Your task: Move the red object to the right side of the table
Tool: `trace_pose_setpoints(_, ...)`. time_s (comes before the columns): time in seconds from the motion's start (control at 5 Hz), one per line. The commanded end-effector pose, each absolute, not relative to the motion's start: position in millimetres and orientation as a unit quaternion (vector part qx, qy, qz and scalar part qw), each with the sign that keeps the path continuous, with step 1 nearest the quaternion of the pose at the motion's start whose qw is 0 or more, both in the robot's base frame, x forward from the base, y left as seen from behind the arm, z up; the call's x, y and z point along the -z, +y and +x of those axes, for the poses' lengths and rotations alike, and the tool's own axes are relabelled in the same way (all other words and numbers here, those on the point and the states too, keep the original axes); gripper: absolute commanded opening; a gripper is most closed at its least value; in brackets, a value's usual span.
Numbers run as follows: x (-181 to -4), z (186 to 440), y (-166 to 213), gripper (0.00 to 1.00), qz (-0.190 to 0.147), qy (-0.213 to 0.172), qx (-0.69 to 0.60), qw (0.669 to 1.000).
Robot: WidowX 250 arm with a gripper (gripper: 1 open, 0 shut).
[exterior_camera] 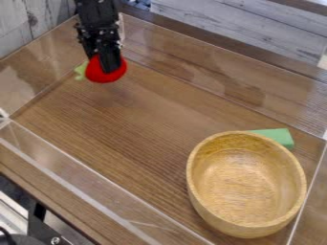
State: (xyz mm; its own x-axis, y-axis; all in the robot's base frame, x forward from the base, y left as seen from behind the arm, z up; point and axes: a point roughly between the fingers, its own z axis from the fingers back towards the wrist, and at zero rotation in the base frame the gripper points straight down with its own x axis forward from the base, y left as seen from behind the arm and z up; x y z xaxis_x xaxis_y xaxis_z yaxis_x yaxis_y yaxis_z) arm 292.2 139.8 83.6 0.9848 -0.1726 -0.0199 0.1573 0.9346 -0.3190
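Note:
The red object (107,71) is a small round red toy fruit with a green leafy bit at its left side, at the far left of the table (166,115). My black gripper (102,59) comes down from above and is shut on the red object's top. The fruit hangs slightly above the dark wood-grain surface. Its upper part is hidden by the fingers.
A round light wooden bowl (247,183) sits at the front right, with a flat green piece (273,137) just behind its rim. Clear acrylic walls (76,182) edge the tabletop on all sides.

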Motion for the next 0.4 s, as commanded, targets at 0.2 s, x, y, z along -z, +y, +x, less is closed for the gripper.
trace_pose_setpoints(0.2,-112.8,285,110,0.0,-0.159,-0.002,0.088,0.983)
